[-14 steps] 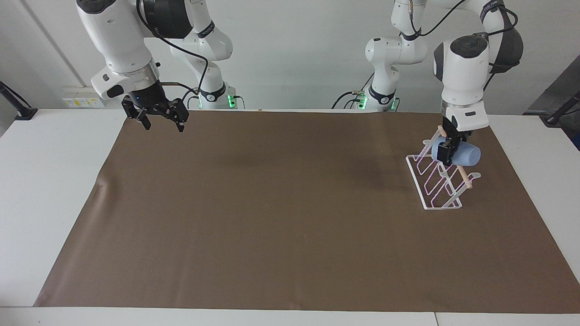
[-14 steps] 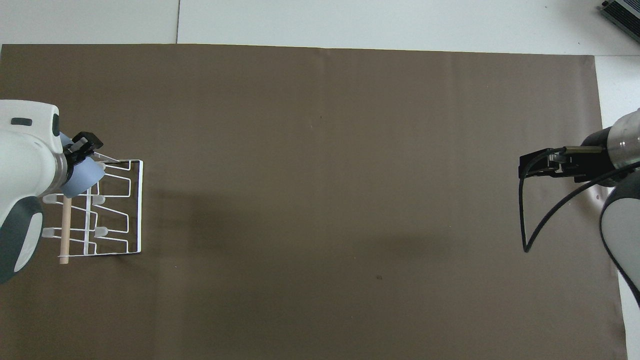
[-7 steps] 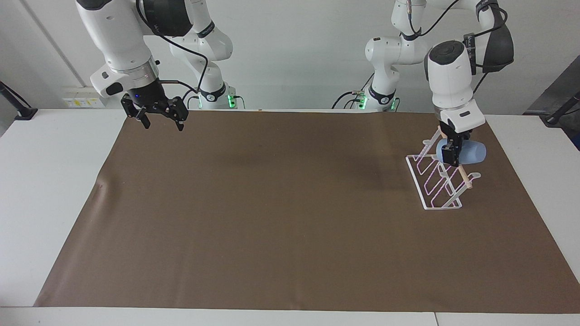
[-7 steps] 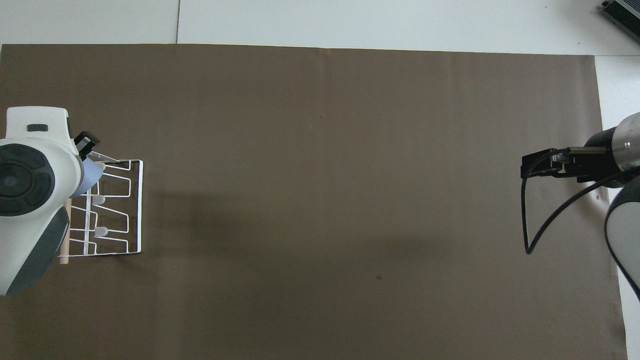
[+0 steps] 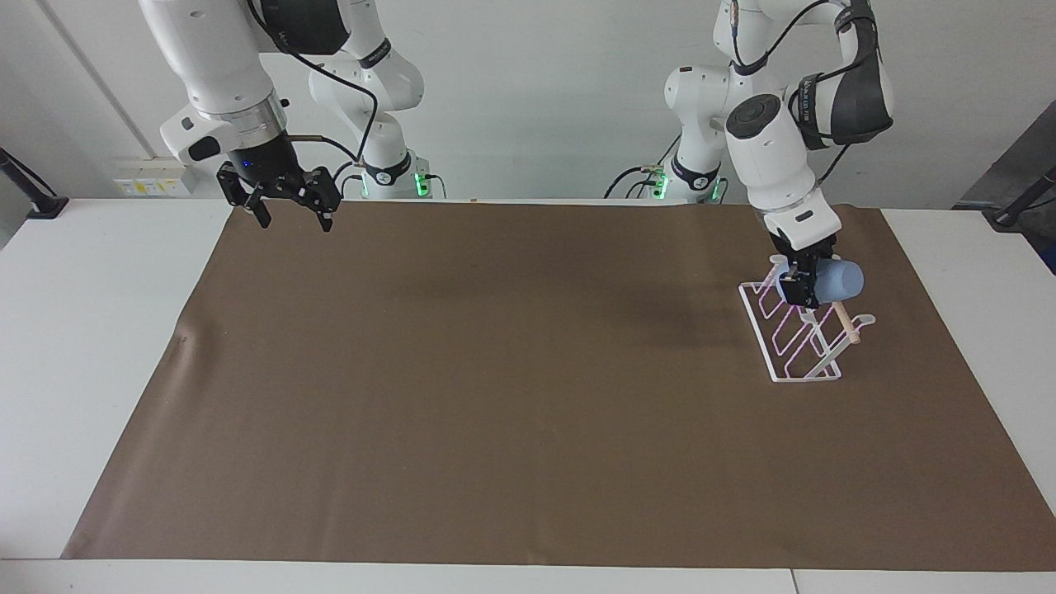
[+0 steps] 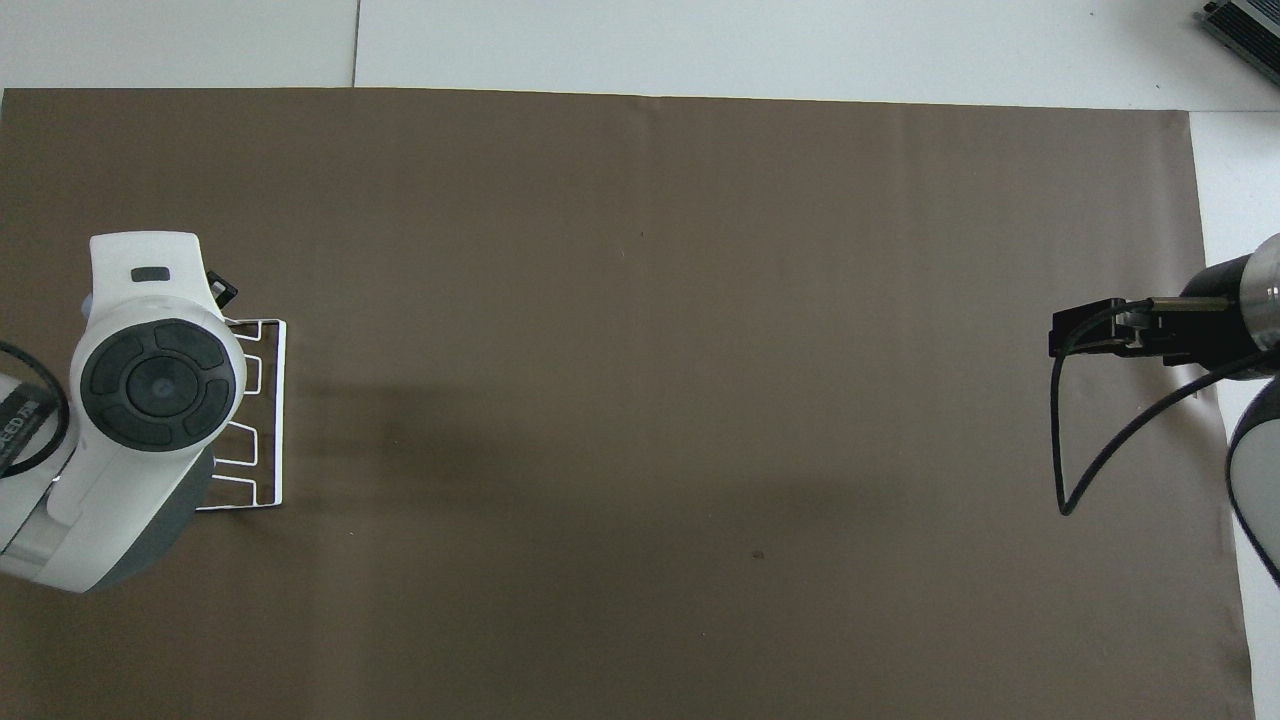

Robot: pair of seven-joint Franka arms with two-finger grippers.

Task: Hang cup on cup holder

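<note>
The light-blue cup (image 5: 841, 280) lies on its side in my left gripper (image 5: 802, 289), which is shut on it. The cup hangs over the wooden dowel (image 5: 845, 320) at the end of the white wire cup holder (image 5: 790, 340) nearer the robots; I cannot tell whether it touches a prong. In the overhead view the left arm's wrist covers the cup, the gripper and much of the cup holder (image 6: 264, 420). My right gripper (image 5: 295, 221) is open and empty over the mat's corner by the right arm's base, also seen in the overhead view (image 6: 1062, 335); that arm waits.
A brown mat (image 5: 495, 371) covers most of the white table (image 5: 91, 330). The cup holder stands on it toward the left arm's end. A black cable (image 6: 1060, 470) loops down from the right wrist.
The left arm's wrist has swung toward the table's middle and tilted, keeping the cup over the rack's top. The right gripper has hardly moved.
</note>
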